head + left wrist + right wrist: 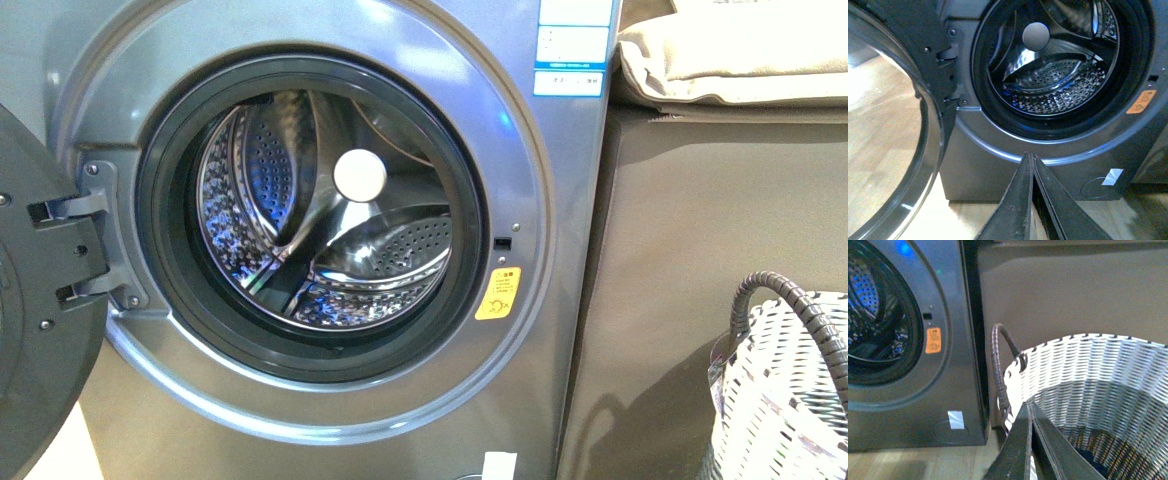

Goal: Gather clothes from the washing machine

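The washing machine is the biggest thing in the front view, a grey metallic front-loader whose round porthole faces straight out at the camera. Its dark door is swung wide open on the hinge side, to the left in that view. The perforated steel drum is lit and shows only its own ribs and holes, with a pale round disc at the back; its axis runs straight back, away from the opening. A small orange-yellow sticker sits on the front panel just beside the porthole rim, on the side away from the hinge.

To the right of the machine stands a brown cabinet with a beige folded cloth on top. Near it, low down, is the woven basket with a dark braided handle.

The clothes show only as a small dark patch deep inside the basket in the right wrist view; too little is visible to tell which way they lie.

The left gripper hangs in front of the machine's lower panel, jaws closed tip to tip on nothing. The right gripper is over the basket rim, jaws likewise pressed together and empty
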### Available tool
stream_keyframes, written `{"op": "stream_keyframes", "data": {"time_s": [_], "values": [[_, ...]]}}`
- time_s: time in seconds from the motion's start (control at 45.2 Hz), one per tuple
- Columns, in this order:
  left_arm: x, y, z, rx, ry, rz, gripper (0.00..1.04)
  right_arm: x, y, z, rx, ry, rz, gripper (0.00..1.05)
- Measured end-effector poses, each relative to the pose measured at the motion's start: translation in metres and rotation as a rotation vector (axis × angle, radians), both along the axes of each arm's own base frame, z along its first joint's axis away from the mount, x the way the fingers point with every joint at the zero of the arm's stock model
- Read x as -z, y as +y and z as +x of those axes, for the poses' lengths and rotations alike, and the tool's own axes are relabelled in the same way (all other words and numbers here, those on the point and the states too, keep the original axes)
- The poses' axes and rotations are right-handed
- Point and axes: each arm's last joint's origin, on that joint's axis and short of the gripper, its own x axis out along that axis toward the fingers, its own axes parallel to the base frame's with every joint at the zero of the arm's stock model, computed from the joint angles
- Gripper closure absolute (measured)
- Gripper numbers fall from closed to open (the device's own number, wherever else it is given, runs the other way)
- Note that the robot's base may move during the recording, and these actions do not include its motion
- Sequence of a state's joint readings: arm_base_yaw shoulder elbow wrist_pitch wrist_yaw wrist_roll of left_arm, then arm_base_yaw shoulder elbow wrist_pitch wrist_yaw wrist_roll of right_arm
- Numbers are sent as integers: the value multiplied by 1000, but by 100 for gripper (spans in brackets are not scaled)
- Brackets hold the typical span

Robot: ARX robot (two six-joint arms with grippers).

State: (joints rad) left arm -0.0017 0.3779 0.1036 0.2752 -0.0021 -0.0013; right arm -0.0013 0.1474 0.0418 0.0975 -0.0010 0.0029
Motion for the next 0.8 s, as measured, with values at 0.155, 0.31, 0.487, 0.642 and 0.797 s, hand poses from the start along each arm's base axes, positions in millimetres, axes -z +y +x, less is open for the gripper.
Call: {"op": "stream_keyframes", "data": {"time_s": [0.155,0.31,0.487,0.642,0.797], "values": [[8,0,-6,3,-1,0,101,10,0,-8,0,-8,0,102],[13,0,-9,2,2,0,101,10,0,-8,0,-8,0,102],[18,0,-12,2,-3,0,101,10,0,-8,0,-8,0,102],[23,0,-15,2,-10,0,101,10,0,-8,0,-8,0,102],[28,0,-24,2,17,0,101,10,0,-8,0,-8,0,102]]}}
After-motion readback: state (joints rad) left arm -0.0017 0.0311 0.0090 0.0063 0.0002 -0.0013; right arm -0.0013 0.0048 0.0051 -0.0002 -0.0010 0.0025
